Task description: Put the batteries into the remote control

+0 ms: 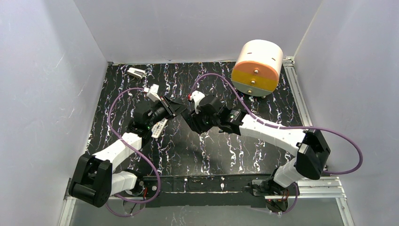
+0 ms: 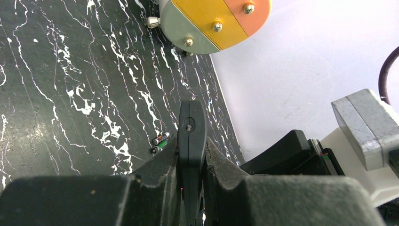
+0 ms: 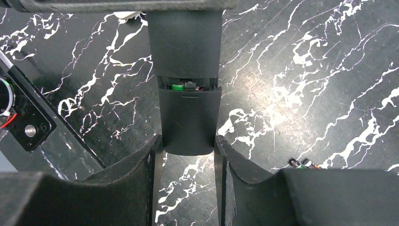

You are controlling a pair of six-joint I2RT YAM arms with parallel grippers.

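Observation:
A long flat black casing (image 1: pixel 175 108) hangs over the middle of the table, held between both grippers. My left gripper (image 2: pixel 190 150) is shut on it edge-on. My right gripper (image 3: pixel 188 146) is shut on the rounded end of the casing's lower piece (image 3: pixel 189 120). A gap between the two pieces shows a green battery (image 3: pixel 178 86) inside. Two loose batteries (image 2: pixel 161 141) lie side by side on the table, and their ends (image 3: pixel 306 163) peek out beside my right finger. The slim white remote control (image 1: pixel 160 128) lies on the table by my left arm.
A round drum with an orange, yellow and grey face (image 1: pixel 258 67) stands at the back right. A small white-and-grey block (image 1: pixel 136 72) lies at the back left. White walls close in the dark marbled table (image 1: pixel 211 155) on three sides.

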